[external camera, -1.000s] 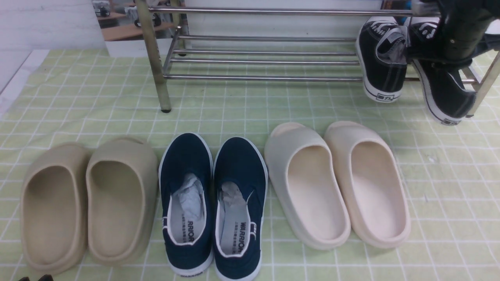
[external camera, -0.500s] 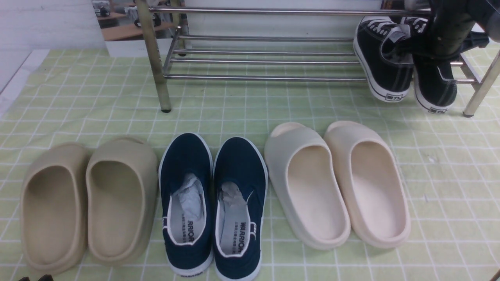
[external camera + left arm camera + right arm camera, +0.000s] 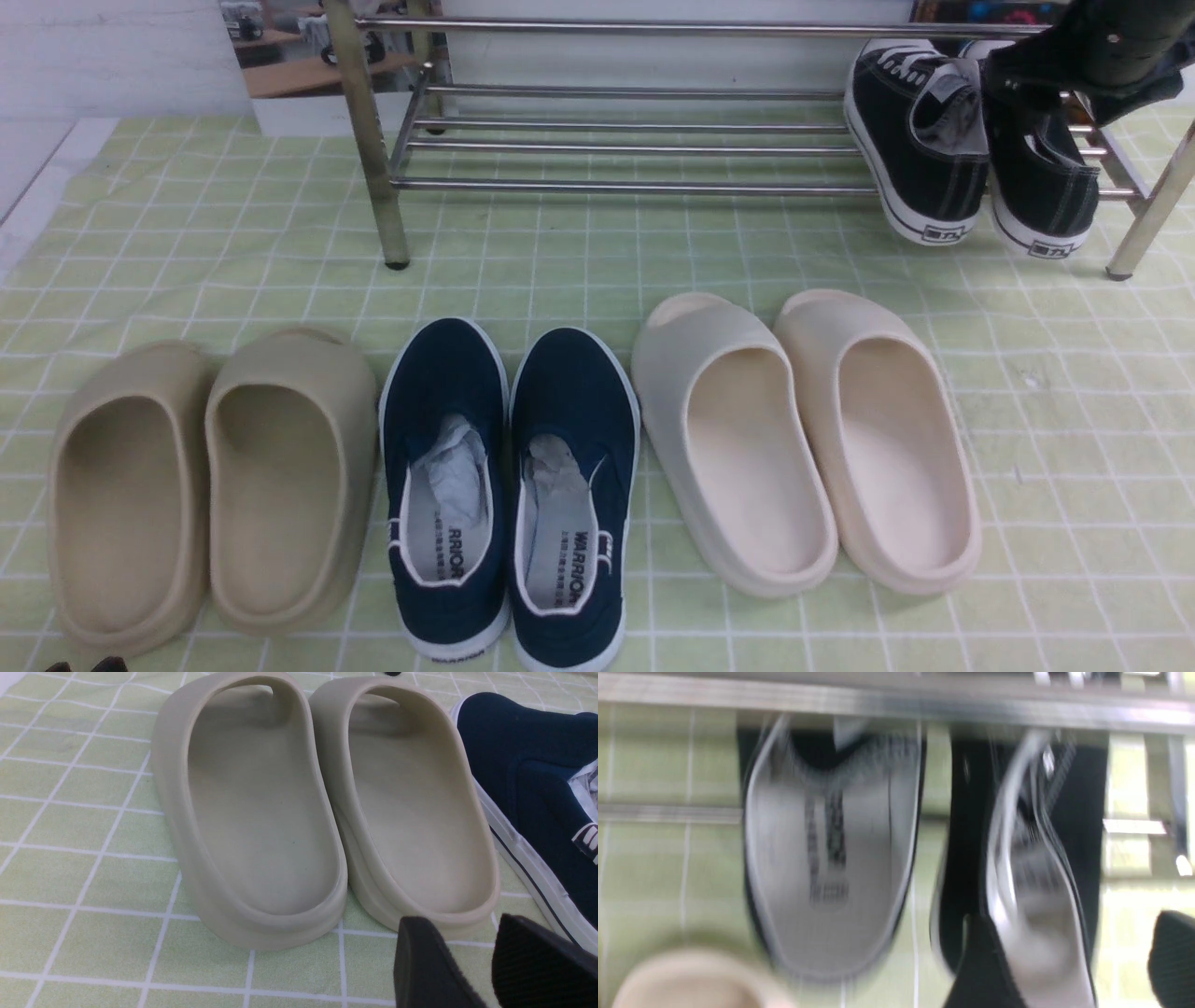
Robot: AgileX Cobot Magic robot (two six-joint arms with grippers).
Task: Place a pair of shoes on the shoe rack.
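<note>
the pair of black sneakers (image 3: 924, 168) sits at the right end of the shoe rack (image 3: 635, 187), side by side on its lower bars, toes toward the wall, heels hanging out over the front bar. the right gripper (image 3: 1069, 917) hovers just above the right-hand sneaker, fingers (image 3: 985, 970) spread wide with that heel between them. the wrist picture is too blurred to tell whether a finger touches it. the left gripper (image 3: 462, 921) is well apart from the pair, low beside the tan slides (image 3: 327, 812) on the table (image 3: 70, 868), fingers slightly parted and empty.
</note>
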